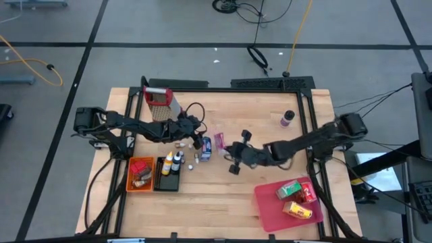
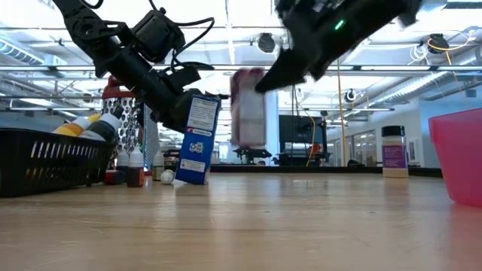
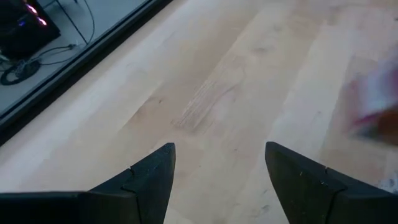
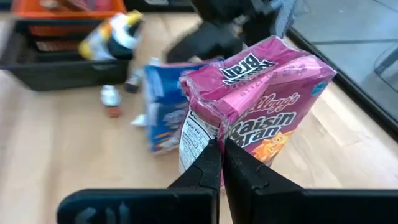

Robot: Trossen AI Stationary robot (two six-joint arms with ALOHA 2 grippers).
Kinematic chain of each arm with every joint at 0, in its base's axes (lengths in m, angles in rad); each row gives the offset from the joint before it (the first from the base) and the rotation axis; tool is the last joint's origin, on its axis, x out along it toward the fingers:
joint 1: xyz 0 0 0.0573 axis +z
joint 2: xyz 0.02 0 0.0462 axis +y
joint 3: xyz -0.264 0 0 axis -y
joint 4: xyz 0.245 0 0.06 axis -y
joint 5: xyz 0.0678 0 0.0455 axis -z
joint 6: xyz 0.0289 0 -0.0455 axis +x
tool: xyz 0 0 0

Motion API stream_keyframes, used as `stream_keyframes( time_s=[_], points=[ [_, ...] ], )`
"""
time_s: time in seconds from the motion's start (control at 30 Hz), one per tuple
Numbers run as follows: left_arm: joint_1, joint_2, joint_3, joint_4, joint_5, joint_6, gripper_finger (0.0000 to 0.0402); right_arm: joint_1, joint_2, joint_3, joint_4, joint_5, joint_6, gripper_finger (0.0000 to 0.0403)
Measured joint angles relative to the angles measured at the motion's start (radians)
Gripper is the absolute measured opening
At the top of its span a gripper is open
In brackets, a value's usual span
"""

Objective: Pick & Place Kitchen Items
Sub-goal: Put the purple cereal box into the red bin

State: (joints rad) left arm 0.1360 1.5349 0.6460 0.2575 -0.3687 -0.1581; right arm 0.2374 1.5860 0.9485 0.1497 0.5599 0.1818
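Cardboard gives way easily, and we see it in the pink Raisin Bran carton (image 4: 261, 106): our right gripper (image 4: 222, 163) has its fingers pinched fully together on the carton's side edge, and the thin wall buckles and creases around them. We judge the carton light and hollow, stiff only along its folded edges, so a pinch on one panel lets it swing; a hold across the two broad faces near the middle would carry it more squarely. In the low view it hangs clear of the table (image 2: 301, 226), just beside the blue carton (image 2: 194, 139), which leans near the middle of the table. Our left gripper (image 3: 219, 168) hovers over bare wood close by, fingers spread wide, holding nothing. The pink tray (image 1: 270, 209) with other cartons lies well apart.
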Motion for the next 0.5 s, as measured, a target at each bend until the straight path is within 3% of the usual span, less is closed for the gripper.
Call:
stream_keyframes(
  time_s=[0.27,0.5],
  points=[
    [0.000,-0.076,0.000,-0.042,-0.007,-0.008,0.0253,0.224,-0.162,0.000,-0.165,0.145,0.162,0.0000],
    [-0.030,-0.168,0.000,-0.098,-0.009,-0.039,0.0253,0.425,-0.215,0.000,-0.178,0.177,0.289,0.0000]
  ],
)
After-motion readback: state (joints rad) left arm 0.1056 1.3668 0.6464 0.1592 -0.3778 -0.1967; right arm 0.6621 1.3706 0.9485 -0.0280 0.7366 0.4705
